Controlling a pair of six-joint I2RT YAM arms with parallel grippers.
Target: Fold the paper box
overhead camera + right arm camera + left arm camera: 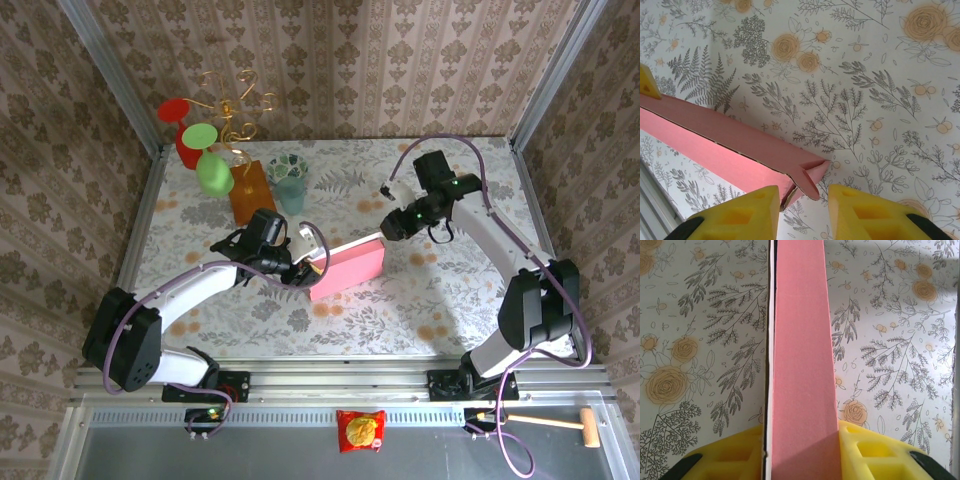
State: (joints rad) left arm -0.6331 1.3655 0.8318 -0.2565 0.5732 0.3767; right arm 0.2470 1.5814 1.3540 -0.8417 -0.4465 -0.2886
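the table [430, 300], under a flower-print cloth, has the work at its middle. the block [250, 195] and cup [291, 190] stand at the back, well apart from the work, so both arms can reach in freely.

the box [348, 268] lies between the arms near the table's centre. it is a long pink sleeve running from lower left to upper right. in the right wrist view two pink faces meet along a crease with a thin dark edge showing, so it looks partly formed, not flat.

the left tool [310, 268] is at the box's left end. its wrist view shows the yellow fingers [735, 457] pressed against both sides of the pink strip, pinching it. this grip probably serves as an anchor, holding the sleeve steady and keeping it from sliding on the smooth cloth while the other end is worked.

the right tool [386, 232] is at the far right end. its fingers [747, 212] are spread, and the folded end flap [810, 180] sits just ahead of the gap, slightly to the left. nothing is held there. the tool seems lined up on the flap, ready to nip or push it closed.

the ends look unfinished, so most of the folding is probably left to do.
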